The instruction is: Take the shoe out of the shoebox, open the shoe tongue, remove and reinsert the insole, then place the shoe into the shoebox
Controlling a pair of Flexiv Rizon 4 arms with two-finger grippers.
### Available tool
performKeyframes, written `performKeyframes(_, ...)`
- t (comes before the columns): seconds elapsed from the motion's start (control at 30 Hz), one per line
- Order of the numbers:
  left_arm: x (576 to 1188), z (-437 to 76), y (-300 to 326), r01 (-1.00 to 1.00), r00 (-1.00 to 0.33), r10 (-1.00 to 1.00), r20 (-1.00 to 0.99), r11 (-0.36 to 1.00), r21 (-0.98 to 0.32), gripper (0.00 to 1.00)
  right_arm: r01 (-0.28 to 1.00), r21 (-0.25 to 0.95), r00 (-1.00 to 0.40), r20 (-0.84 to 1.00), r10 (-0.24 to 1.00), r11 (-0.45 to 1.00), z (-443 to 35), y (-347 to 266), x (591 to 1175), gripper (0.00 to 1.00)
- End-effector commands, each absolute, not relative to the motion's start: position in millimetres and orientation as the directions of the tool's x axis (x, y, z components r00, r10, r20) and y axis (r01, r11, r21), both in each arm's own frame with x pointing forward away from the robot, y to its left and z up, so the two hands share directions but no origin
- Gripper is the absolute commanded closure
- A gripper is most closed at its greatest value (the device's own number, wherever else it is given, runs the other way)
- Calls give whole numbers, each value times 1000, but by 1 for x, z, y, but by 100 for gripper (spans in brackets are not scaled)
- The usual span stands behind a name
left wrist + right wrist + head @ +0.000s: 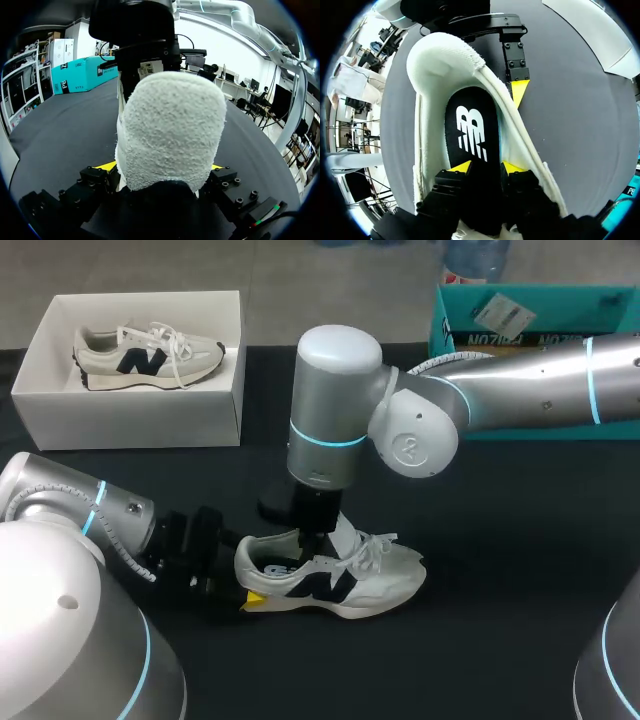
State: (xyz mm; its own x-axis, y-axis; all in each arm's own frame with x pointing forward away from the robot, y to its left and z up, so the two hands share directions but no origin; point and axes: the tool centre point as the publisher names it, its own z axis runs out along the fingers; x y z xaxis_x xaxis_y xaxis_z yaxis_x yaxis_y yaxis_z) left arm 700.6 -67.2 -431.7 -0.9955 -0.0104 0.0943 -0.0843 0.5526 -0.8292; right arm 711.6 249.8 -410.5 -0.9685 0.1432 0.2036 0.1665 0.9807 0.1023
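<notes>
A white shoe (pixel 370 575) with a dark side logo lies on its sole on the black table, toe to the right. My left gripper (pixel 252 575) is shut on its heel, and in the left wrist view the fuzzy heel (pixel 170 130) fills the space between both yellow tips of the left gripper (pixel 160 167). My right gripper (pixel 322 530) points straight down into the shoe's mouth. In the right wrist view the right gripper (pixel 486 168) is closing, its tips down at the black insole (pixel 470 130), which lies flat inside the shoe. The laces and tongue show beside the right gripper in the head view.
A white shoebox (pixel 140 410) stands at the back left with a second white shoe (pixel 150 355) inside it. A teal box (pixel 530 330) sits at the back right, behind my right arm.
</notes>
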Motion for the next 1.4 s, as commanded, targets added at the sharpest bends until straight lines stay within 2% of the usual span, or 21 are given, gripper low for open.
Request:
performKeyframes(0.03,701,-439,-68,-84,-996,-10,94,558,-826,100,177,108,-955,261,143,978,-428,252,710,74)
performKeyframes(0.07,701,-439,-68,-84,-996,-10,94,558,-826,100,184,109,-951,269,150,977,-429,252,709,77)
performKeyframes(0.13,701,-439,-68,-84,-996,-10,94,558,-826,100,192,108,-948,277,156,975,-431,251,707,91)
performKeyframes(0.23,701,-439,-68,-84,-996,-10,94,558,-826,100,200,111,-945,284,162,974,-432,250,705,100)
performKeyframes(0.4,701,-439,-68,-84,-996,-10,94,558,-826,100,220,106,-940,288,182,970,-423,247,701,100)
performKeyframes(0.8,701,-439,-68,-84,-996,-10,94,558,-826,100,214,106,-964,187,191,971,-368,244,696,100)
performKeyframes(1.4,701,-439,-68,-84,-996,-10,94,558,-826,100,230,160,-973,51,225,960,-347,238,701,100)
